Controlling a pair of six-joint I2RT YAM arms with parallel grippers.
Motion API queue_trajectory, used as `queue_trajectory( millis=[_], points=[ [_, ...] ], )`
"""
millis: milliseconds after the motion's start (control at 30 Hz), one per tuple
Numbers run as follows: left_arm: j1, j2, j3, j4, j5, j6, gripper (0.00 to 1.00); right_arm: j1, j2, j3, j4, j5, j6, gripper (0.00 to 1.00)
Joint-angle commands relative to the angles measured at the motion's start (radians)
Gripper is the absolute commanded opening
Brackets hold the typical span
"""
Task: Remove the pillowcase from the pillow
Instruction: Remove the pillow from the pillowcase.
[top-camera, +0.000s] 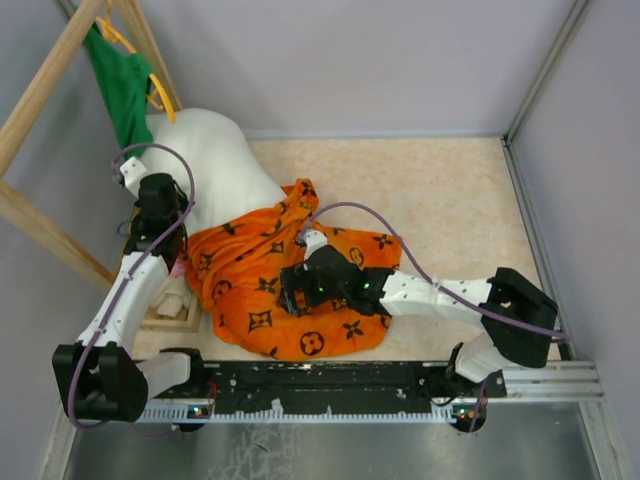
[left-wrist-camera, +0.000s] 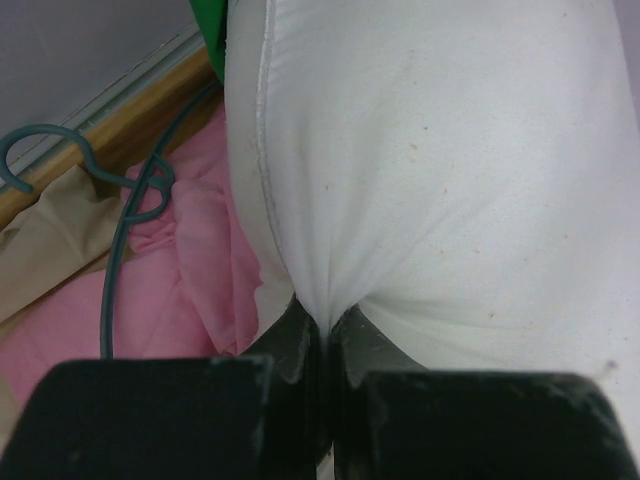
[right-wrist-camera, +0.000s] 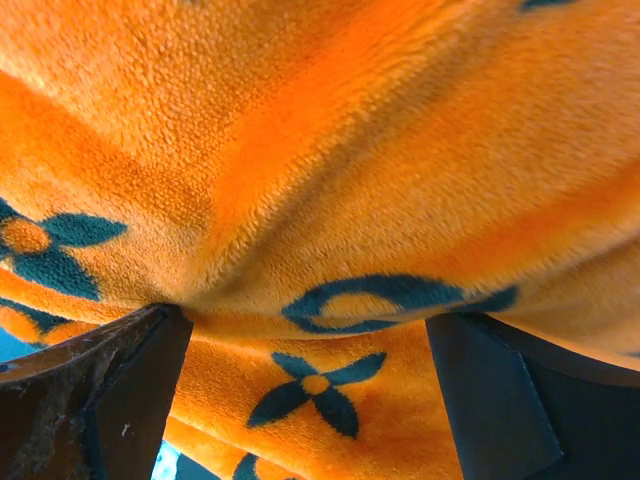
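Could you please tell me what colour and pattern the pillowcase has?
The pillowcase is bright orange with black flower, star and circle motifs, clearest in the top external view.

Robot lab test cell: plain grey panel walls (top-camera: 400, 60) box in the beige speckled worktop (top-camera: 450, 190); silver aluminium mounting rail (top-camera: 560, 380) along its near edge.

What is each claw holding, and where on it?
The left claw pinches a fold of the pillow beside its seam. The right claw is open at the pillowcase, holding nothing.
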Motion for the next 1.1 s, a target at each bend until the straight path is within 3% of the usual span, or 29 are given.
queue_trajectory(
  millis=[0,33,167,200,300,400,533,767,833,933,967,1067],
  points=[
    [0.025,-0.045,0.015,0.127,-0.062,-0.003,0.00,0.009,0.031,0.018,0.149,-0.105,0.008,0.87],
    [0.025,-0.043,0.016,0.128,-0.061,-0.002,0.00,0.010,0.032,0.003,0.144,-0.098,0.014,0.75],
    [0.026,-0.036,0.022,0.133,-0.060,-0.006,0.00,-0.019,0.000,-0.072,0.072,0.006,0.026,0.08],
    [0.027,-0.036,0.024,0.132,-0.058,-0.006,0.00,-0.067,-0.014,-0.106,0.063,0.007,0.041,0.00],
    [0.028,-0.043,0.022,0.132,-0.072,-0.009,0.00,-0.255,-0.111,-0.232,0.066,-0.052,0.089,0.00],
    [0.030,-0.058,0.016,0.129,-0.092,-0.021,0.00,-0.519,-0.229,-0.326,0.021,-0.095,0.110,0.00],
    [0.031,-0.081,-0.001,0.130,-0.097,-0.042,0.00,-0.808,-0.353,-0.341,-0.079,-0.084,0.107,0.00],
    [0.032,-0.099,-0.012,0.108,-0.129,-0.050,0.00,-0.993,-0.423,-0.291,-0.201,0.114,0.229,0.00],
    [0.032,-0.120,-0.022,0.096,-0.152,-0.047,0.00,-1.079,-0.447,-0.303,-0.171,0.089,0.244,0.00],
    [0.032,-0.152,-0.049,0.103,-0.160,-0.049,0.00,-1.072,-0.474,-0.267,-0.113,0.023,0.144,0.00],
    [0.032,-0.157,-0.054,0.109,-0.155,-0.051,0.00,-1.030,-0.478,-0.250,-0.089,-0.003,0.105,0.16],
    [0.031,-0.147,-0.055,0.106,-0.136,-0.069,0.00,-0.743,-0.459,-0.175,-0.069,0.064,-0.029,0.86]
  ],
)
